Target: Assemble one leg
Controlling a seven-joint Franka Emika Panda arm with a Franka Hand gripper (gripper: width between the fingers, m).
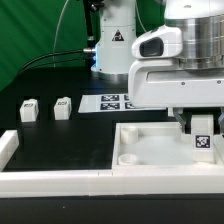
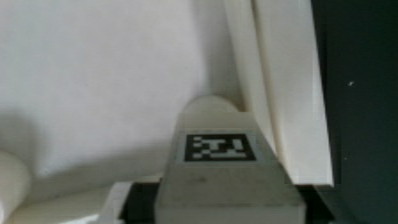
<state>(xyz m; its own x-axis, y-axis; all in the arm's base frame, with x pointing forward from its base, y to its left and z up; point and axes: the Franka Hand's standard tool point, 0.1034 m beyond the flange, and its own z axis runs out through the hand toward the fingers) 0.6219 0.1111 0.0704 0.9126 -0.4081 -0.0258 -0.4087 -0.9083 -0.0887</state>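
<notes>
My gripper [image 1: 202, 126] is shut on a leg [image 1: 203, 144], a small white block with a black-and-white tag facing out. It holds the leg upright inside the near right corner of the large white tray-like piece [image 1: 150, 131]. In the wrist view the leg [image 2: 222, 170] runs out from between my dark fingers [image 2: 146, 203], its tip close to the tray's raised rim [image 2: 270, 70]. I cannot tell whether the tip touches the tray floor. Two more legs [image 1: 28, 110] [image 1: 63, 107] stand on the black table at the exterior view's left.
The marker board [image 1: 111, 102] lies behind the tray, in front of the robot base [image 1: 113, 45]. A white L-shaped fence [image 1: 50, 181] borders the near edge at the exterior view's left. Black table [image 2: 365, 90] shows beyond the tray rim.
</notes>
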